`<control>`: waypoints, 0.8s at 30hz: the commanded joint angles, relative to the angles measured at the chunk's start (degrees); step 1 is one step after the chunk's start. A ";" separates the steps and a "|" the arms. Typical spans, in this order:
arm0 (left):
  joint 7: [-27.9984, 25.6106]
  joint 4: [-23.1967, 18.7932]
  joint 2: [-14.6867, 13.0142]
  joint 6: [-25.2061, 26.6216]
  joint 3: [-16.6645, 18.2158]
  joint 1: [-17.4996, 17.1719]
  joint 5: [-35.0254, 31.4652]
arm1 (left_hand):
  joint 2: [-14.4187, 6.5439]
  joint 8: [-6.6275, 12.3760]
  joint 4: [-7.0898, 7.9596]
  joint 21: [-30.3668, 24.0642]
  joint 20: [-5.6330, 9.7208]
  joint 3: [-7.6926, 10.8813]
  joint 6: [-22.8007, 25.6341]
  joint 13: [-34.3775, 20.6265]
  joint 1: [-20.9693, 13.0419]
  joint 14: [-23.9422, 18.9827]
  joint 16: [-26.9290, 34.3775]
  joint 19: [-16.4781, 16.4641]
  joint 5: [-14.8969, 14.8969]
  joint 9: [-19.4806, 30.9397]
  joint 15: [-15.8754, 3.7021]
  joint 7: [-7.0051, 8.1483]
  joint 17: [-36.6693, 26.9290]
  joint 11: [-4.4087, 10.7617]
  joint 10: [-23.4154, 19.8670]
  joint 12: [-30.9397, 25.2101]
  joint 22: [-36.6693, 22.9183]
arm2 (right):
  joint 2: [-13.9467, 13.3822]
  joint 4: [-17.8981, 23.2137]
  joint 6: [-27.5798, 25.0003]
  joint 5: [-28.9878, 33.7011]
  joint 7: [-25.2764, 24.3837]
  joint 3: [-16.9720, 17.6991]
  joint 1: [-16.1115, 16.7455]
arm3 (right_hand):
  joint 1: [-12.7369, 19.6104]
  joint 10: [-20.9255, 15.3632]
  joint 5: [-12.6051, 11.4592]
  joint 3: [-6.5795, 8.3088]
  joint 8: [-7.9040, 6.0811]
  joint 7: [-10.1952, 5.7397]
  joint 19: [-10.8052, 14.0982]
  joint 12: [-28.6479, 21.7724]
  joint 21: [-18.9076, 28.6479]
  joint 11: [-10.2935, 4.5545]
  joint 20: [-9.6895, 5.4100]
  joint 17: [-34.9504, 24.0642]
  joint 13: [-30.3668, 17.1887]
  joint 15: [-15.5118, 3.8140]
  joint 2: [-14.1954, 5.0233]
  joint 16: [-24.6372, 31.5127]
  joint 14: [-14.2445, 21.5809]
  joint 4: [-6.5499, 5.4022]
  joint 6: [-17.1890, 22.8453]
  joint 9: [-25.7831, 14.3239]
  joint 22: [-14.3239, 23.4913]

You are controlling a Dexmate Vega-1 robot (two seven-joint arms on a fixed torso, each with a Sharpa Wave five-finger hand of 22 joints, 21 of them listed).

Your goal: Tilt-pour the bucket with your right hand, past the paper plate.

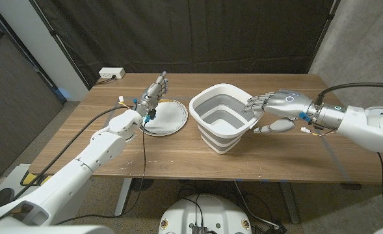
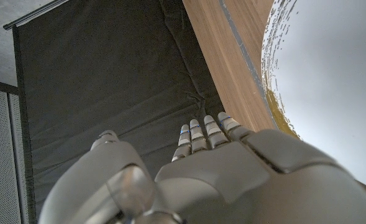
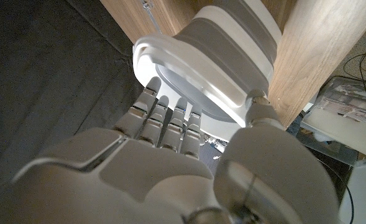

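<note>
Bucket (image 1: 222, 122) stands upright mid-table, just right of the paper plate (image 1: 167, 117), and your right hand (image 1: 269, 109) has its fingers hooked over the right rim, thumb outside the wall.

wooden table (image 1: 289, 162) | white power strip (image 1: 112, 73), far-left corner | black curtain (image 1: 198, 32) behind
</note>
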State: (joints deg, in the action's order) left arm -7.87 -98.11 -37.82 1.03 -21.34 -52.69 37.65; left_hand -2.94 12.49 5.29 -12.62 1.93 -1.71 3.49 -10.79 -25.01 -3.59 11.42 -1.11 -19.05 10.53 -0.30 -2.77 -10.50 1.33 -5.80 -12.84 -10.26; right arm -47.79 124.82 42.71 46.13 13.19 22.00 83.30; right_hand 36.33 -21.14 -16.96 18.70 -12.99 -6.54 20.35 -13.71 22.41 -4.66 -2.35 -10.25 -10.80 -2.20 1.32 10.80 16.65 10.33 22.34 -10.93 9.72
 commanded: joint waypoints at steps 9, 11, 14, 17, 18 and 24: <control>0.93 1.69 0.95 0.48 -0.83 1.08 0.28 | -0.61 -0.12 -0.14 0.39 0.94 0.09 0.52 -0.29 -0.17 -0.34 -0.08 0.33 0.27 0.26 0.01 0.24 -0.11 0.26 -0.50 0.08 -0.30 | -1.82 -2.39 2.13 -0.35 0.97 -4.84 -2.61 | 3.44 -3.05 -0.39 1.57 -0.65 0.02 2.94 -0.68 -0.32 -0.42 -7.47 -0.37 -0.18 -5.84 0.10 1.02 2.99 -0.43 2.24 -0.20 0.30; 1.03 1.85 0.98 0.41 -0.79 1.02 0.40 | -0.65 -0.14 -0.15 0.41 0.94 0.08 0.53 -0.30 -0.20 -0.34 -0.09 0.35 0.30 0.26 0.01 0.24 -0.11 0.15 -0.50 0.10 -0.30 | -1.94 -2.48 1.95 -0.32 0.88 -5.09 -2.76 | 4.20 -5.38 -0.29 1.83 -0.75 -0.02 4.83 -1.35 -0.08 -0.30 -8.09 -0.49 -0.20 -6.60 0.14 1.49 5.00 -0.83 3.23 -0.21 0.46; 1.09 2.01 0.97 0.38 -0.72 0.94 0.52 | -0.71 -0.14 -0.15 0.47 0.85 0.08 0.60 -0.30 -0.24 -0.33 -0.11 0.47 0.34 0.26 0.00 0.27 -0.11 0.12 -0.49 0.13 -0.30 | -2.16 -2.55 1.30 -0.86 1.15 -5.47 -2.94 | 5.38 -7.46 0.03 2.31 -1.01 0.33 9.49 -1.72 1.10 -0.60 -8.98 -0.67 -0.21 -7.49 -0.06 2.30 8.76 -1.21 5.32 -0.21 0.72; 1.26 2.30 1.04 0.18 -0.66 0.94 0.63 | -0.77 -0.18 -0.15 0.49 0.82 0.07 0.58 -0.30 -0.29 -0.36 -0.12 0.51 0.38 0.27 -0.05 0.33 -0.11 0.19 -0.51 0.15 -0.30 | -2.41 -2.42 0.56 -1.32 1.59 -5.64 -3.01 | 6.44 -10.06 0.47 2.72 -1.33 0.71 12.95 -2.26 1.93 -0.28 -9.56 -0.79 -0.22 -7.94 -0.30 2.93 12.18 -1.41 7.55 -0.23 0.86; 1.29 2.41 1.07 0.13 -0.67 0.97 0.62 | -0.78 -0.19 -0.16 0.50 0.80 0.07 0.60 -0.30 -0.31 -0.35 -0.13 0.52 0.40 0.27 -0.09 0.35 -0.11 0.15 -0.49 0.17 -0.30 | -2.49 -2.42 0.33 -1.52 1.71 -5.75 -3.05 | 6.68 -10.56 0.61 2.83 -1.48 0.79 13.95 -2.33 2.21 -0.21 -9.60 -0.85 -0.21 -8.27 -0.46 3.17 13.30 -1.50 8.37 -0.23 0.91; 1.64 3.28 1.51 -0.40 -0.72 1.07 0.81 | -0.85 -0.23 -0.16 0.59 0.67 0.04 0.62 -0.31 -0.37 -0.37 -0.15 0.71 0.46 0.27 -0.06 0.32 -0.11 0.15 -0.51 0.21 -0.30 | -3.03 -2.54 -0.53 -1.90 1.73 -6.96 -3.50 | 8.44 -13.82 1.56 3.63 -1.32 0.67 18.28 -2.83 3.46 -0.40 -9.95 -1.06 -0.20 -9.77 -1.53 4.04 18.44 -1.61 10.52 -0.25 1.21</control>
State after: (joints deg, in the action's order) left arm -6.74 -95.98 -36.80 1.40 -22.00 -51.76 38.12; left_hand -3.73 12.27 5.29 -12.06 1.93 -1.71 3.70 -10.79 -25.10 -3.58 11.43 -0.68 -18.83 10.52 -0.30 -2.56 -10.54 1.33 -5.80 -12.85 -10.26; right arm -50.00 122.53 43.61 44.95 14.62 16.79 80.51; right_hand 43.75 -33.79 -15.74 21.60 -14.21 -5.78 37.02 -16.12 25.17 -4.90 -3.38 -11.08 -10.80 -3.03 -0.07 14.42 33.32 8.69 32.04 -11.08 10.65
